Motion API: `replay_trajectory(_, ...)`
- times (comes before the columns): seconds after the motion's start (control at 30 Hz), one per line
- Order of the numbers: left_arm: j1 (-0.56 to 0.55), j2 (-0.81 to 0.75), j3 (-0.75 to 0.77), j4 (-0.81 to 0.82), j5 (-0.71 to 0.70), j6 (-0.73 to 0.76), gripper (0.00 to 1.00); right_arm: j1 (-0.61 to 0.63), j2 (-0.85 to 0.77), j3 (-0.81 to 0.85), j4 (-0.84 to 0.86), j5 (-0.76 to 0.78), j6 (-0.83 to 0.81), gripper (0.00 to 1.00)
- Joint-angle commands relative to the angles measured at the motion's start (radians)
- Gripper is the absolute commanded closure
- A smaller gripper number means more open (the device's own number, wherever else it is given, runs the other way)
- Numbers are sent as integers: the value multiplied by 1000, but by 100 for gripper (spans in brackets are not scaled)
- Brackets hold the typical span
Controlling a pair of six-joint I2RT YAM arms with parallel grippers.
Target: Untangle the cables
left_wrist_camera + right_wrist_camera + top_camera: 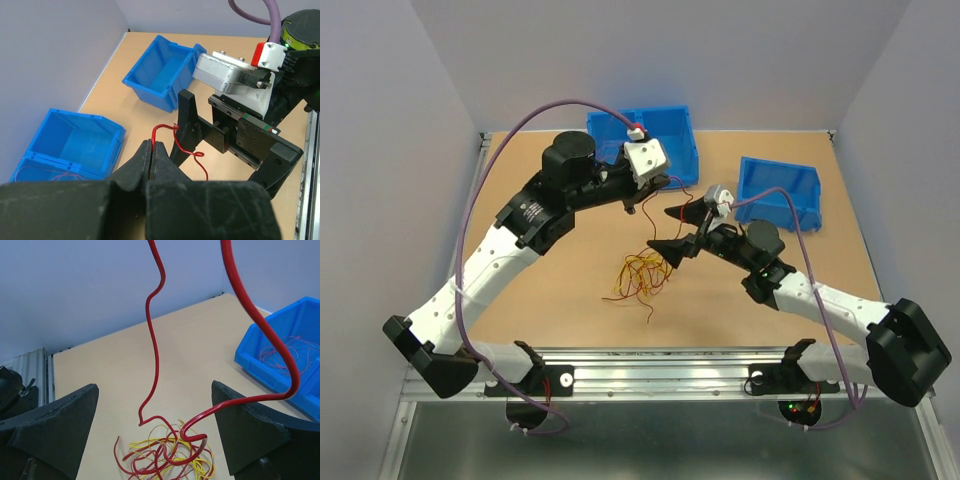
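Left wrist: we see left pincer [152, 150] clamped on a red cable [163, 126]; right pincer [154, 386] wide apart above the cable tangle [165, 456], red cable hanging between its fingers.

From overhead I see the whole table [570, 300]; my wrist cameras look close, both catching the red cable [152, 340]

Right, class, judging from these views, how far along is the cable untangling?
Done: a few thin red cables lie in the blue bin. In hand: the left gripper is shut on one red cable, which hangs inside the open right gripper. Left: a tangle of red and yellow cables on the table; whether the held cable is free of it is unclear.
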Motion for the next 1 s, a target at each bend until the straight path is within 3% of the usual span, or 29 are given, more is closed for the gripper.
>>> replay_trajectory(0.0, -9, -4, 13, 84, -44, -45, 100, 13, 16, -11, 89, 14, 2, 1)
replay_trajectory(0.2, -11, 22, 85, 104, -145, -154, 100, 23, 59, 20, 88, -37, 8, 6)
replay_trajectory(0.4, -11, 53, 154, 107, -283, -240, 100, 59, 117, 67, 86, 29, 17, 12)
replay_trajectory(0.57, -11, 58, 170, 87, -384, -311, 100, 106, 156, 107, 80, 156, 14, 23)
replay_trajectory(0.8, -2, 21, 128, 121, -447, -345, 100, 160, 177, 124, 78, 371, -3, 20)
replay_trajectory(0.97, 1, 13, 124, 119, -446, -359, 100, 242, 218, 162, 80, 612, -53, 29)
